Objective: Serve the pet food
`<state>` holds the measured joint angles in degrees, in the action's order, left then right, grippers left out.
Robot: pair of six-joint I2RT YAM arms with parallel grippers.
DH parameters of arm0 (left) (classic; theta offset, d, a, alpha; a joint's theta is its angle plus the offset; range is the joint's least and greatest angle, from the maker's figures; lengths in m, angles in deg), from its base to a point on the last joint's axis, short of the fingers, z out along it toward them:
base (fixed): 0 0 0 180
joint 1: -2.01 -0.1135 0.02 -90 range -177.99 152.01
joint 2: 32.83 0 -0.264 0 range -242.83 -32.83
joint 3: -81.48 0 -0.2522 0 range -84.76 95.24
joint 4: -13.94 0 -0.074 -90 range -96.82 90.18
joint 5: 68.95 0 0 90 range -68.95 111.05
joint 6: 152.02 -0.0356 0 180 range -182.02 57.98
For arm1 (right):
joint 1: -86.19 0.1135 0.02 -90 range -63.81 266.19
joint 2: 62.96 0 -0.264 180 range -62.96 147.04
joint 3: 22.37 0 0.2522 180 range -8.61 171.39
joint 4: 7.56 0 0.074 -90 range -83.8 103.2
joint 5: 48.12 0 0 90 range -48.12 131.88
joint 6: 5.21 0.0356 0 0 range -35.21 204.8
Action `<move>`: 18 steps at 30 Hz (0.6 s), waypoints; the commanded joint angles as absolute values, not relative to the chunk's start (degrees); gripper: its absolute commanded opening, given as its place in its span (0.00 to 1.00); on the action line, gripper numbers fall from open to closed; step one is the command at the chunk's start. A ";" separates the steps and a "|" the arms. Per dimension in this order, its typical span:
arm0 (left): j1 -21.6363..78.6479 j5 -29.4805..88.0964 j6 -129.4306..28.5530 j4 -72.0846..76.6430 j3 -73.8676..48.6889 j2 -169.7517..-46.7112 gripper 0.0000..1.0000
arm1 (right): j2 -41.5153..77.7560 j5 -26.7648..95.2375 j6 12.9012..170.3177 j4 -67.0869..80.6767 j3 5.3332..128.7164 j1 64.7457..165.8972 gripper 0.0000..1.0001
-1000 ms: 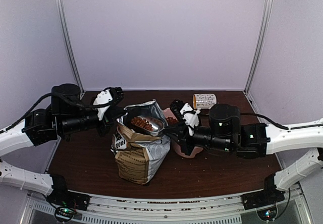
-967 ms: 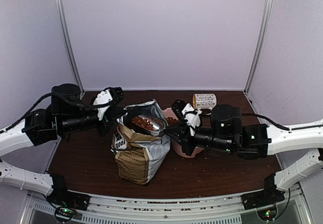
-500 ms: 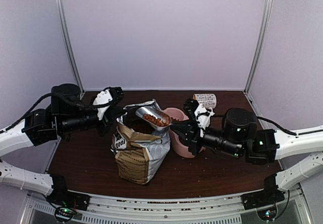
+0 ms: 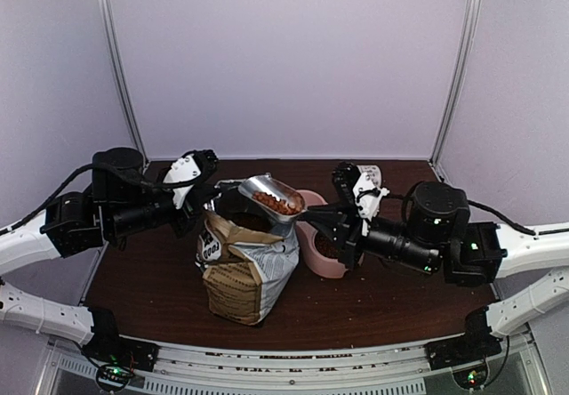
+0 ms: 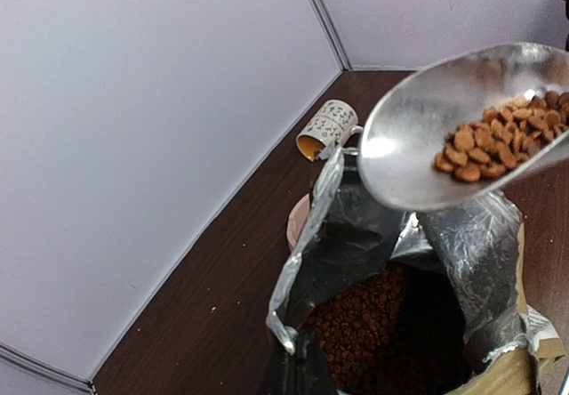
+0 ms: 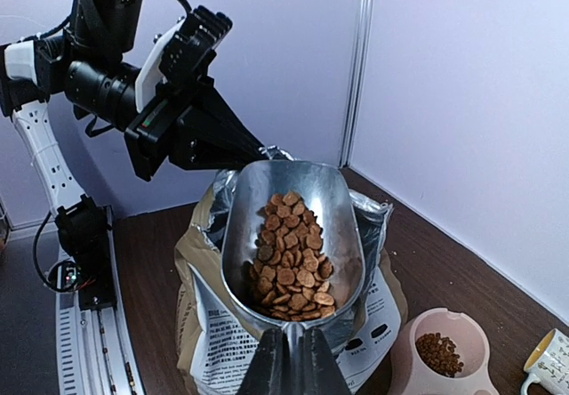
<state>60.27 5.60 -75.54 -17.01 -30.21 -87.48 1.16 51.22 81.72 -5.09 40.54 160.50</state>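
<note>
My right gripper (image 6: 286,361) is shut on the handle of a metal scoop (image 6: 289,226) that carries a heap of pet food (image 6: 293,257). The scoop (image 4: 273,197) hangs level above the open mouth of the DOG bag (image 4: 249,266), just left of the pink bowl (image 4: 324,268). Some pet food (image 6: 437,352) lies in one compartment of the bowl (image 6: 484,379), and more (image 5: 373,319) fills the bag. My left gripper (image 4: 212,201) is shut on the bag's foil rim (image 5: 298,261) and holds it open at the left.
A printed mug lies on its side at the back of the brown table (image 4: 400,297), behind the right arm. White walls close in the back and both sides. Crumbs dot the table by the back wall.
The right gripper has lifted the loaded scoop up out of the bag and carried it right and back, toward the pink bowl. The left gripper still holds the bag rim.
</note>
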 commanded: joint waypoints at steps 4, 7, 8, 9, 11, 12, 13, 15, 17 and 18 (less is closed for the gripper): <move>60.45 0.94 -75.50 -8.99 -28.33 -86.95 0.00 | -1.29 58.47 84.07 1.35 47.99 160.62 0.00; 60.43 1.13 -75.85 -8.80 -28.55 -86.47 0.00 | -0.23 61.19 84.74 6.75 51.75 159.94 0.00; 60.45 1.18 -75.98 -8.79 -28.51 -86.32 0.00 | 0.13 62.06 84.91 8.25 52.65 159.58 0.00; 60.45 1.25 -76.06 -8.79 -28.55 -86.22 0.00 | 0.41 63.02 85.18 9.50 53.18 159.21 0.00; 60.45 1.41 -76.16 -8.84 -28.60 -85.97 0.00 | 0.77 63.92 86.44 11.57 54.00 157.82 0.00; 60.45 1.58 -76.17 -8.80 -28.60 -85.92 0.00 | 1.03 63.97 87.30 12.77 54.31 156.30 0.00; 60.45 1.68 -76.19 -8.87 -28.64 -85.84 0.00 | 1.23 63.68 88.33 13.80 54.56 155.45 0.00; 60.45 2.01 -76.32 -8.88 -28.60 -85.67 0.00 | 1.92 62.14 90.23 15.74 55.00 152.45 0.00; 60.45 2.19 -76.41 -8.97 -28.57 -85.65 0.00 | 3.08 60.29 91.64 17.83 55.36 149.97 0.00; 60.45 2.30 -76.37 -8.97 -28.52 -85.57 0.00 | 3.79 59.63 92.25 18.55 55.48 148.86 0.00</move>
<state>60.57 3.42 -75.56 -16.88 -30.21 -87.35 1.66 60.79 88.11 12.85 53.61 152.52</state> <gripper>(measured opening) 0.014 0.061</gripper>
